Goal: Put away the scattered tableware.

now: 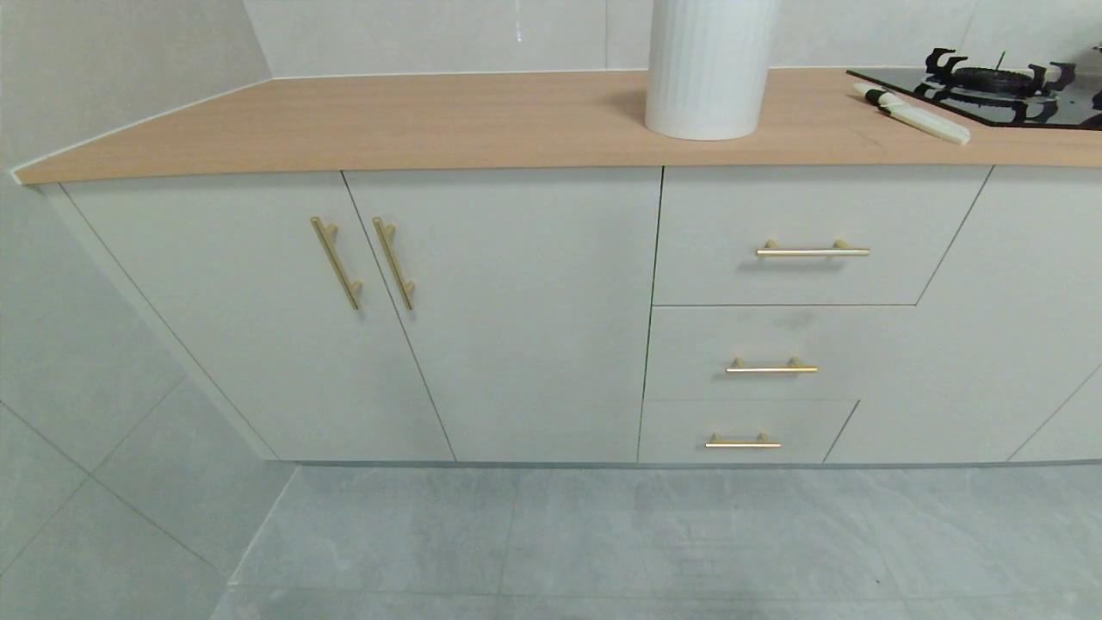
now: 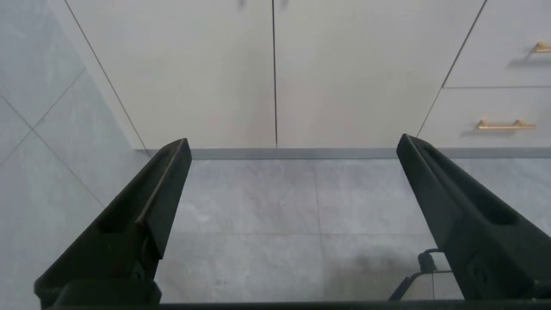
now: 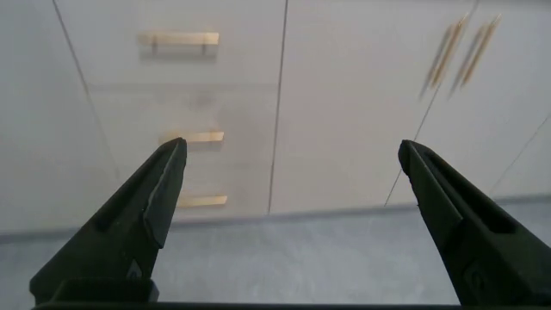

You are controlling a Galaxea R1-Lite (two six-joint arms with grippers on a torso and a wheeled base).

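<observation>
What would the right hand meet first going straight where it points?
The right hand aims near the seam between the middle drawer and the door, so it would probably touch the cabinet front there first. Nothing shows in between, though depth is unclear.

L gripper (image 2: 293, 142), jaws spread wide, over grey floor (image 2: 284, 224), facing cabinet doors (image 2: 207, 69).

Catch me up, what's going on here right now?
Nothing is held yet. The left end effector and right end effector are both open and empty, facing the closed cabinet. A knife lies on the countertop beside the hob, near a white ribbed container.
</observation>
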